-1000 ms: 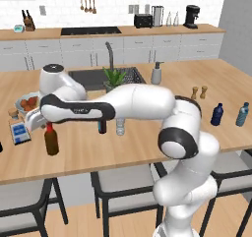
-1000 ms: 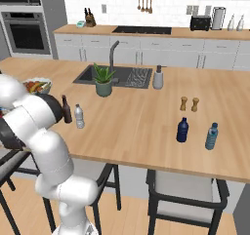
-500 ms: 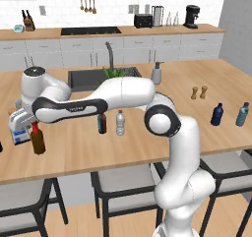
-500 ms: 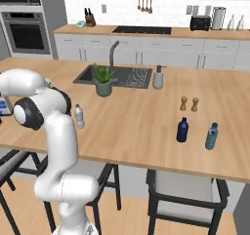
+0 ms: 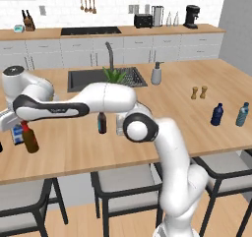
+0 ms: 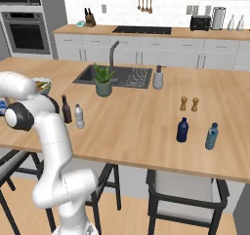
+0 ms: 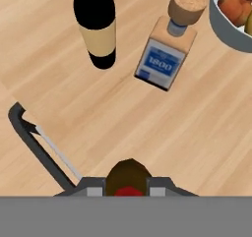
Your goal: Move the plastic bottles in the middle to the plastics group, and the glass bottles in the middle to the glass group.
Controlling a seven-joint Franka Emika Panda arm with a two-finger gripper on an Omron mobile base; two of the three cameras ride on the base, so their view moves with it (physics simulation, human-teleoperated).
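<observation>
The jaws are shut tight on the brown bottle (image 7: 129, 178) with the red cap. It hangs just above the tabletop (image 7: 147, 118). In the hand view, the flat bottle with the blue label (image 7: 165, 56) stands at 1 o'clock from it. A black bottle with a tan band (image 7: 96, 27) stands at 11 o'clock. The fruit bowl (image 7: 227, 32) is at 2 o'clock. In the right base view, the near-black bottle (image 6: 66, 109) and the clear water bottle (image 6: 78, 117) stand side by side, well apart from the dark blue bottle (image 6: 182, 130) and the light blue bottle (image 6: 211, 136) at 3 o'clock.
</observation>
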